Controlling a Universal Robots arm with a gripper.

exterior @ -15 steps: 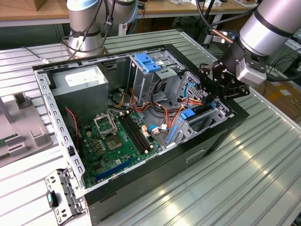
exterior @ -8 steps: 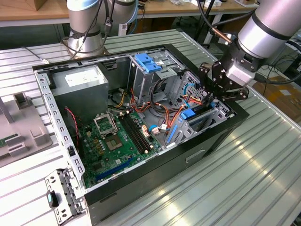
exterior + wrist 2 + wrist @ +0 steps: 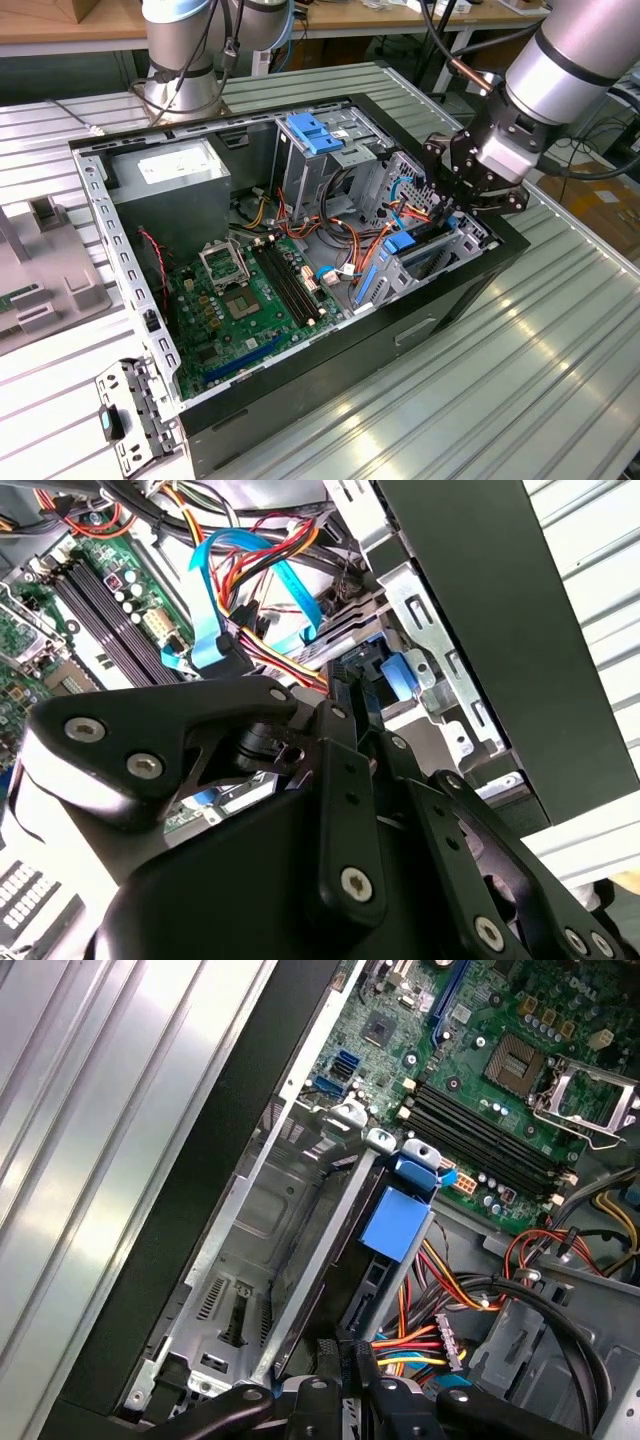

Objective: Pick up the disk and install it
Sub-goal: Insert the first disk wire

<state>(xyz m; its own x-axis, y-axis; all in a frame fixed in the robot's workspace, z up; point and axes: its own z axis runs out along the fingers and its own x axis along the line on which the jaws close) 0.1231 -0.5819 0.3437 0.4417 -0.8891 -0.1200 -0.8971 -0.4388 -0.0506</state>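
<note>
One claw (image 3: 455,205) low in the drive bay (image 3: 270,1250), grip state unclear, coloured cables (image 3: 385,235) crowding beside it

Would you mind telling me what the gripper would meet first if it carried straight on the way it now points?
Probably the blue-tabbed disk standing in the drive bay: the gripper points into the computer case right at it. Depth is unclear.
</note>
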